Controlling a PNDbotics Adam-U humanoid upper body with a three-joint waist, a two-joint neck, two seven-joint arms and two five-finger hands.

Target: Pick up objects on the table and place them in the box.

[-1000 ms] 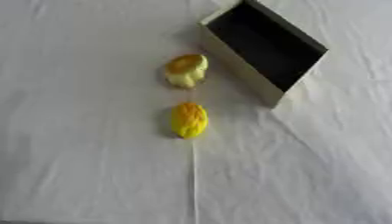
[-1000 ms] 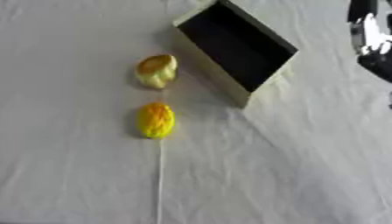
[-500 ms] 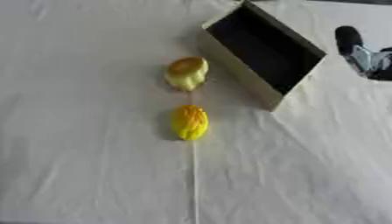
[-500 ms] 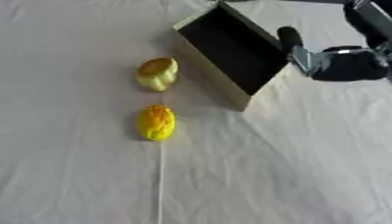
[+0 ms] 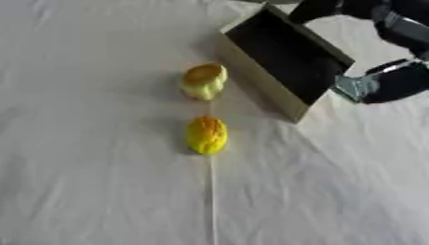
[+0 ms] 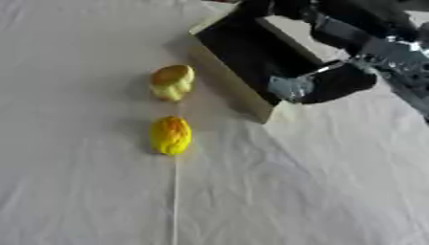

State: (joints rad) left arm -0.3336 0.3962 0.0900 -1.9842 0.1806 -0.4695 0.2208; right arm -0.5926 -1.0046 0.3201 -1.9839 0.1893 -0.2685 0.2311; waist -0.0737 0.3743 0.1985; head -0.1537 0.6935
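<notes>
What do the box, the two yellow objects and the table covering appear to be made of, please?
The box looks like cardboard: flat tan matte walls, dark inside. The two yellow objects look like moulded plastic or foam toy food: ridged, darker on top, though that is uncertain. The table covering looks like white cloth, with soft wrinkles and a fold line.

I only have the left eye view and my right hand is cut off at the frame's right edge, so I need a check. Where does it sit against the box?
Observer: In the right eye view more of the right hand shows. It overlaps the right wall of the box, close to the near corner.
Operator: And the arm behind it, is it crossing the box opening?
Observer: That is the hand itself. It reaches in from the upper right, and a dark part of it lies across the box's far end. The middle of the opening shows uncovered.
</notes>
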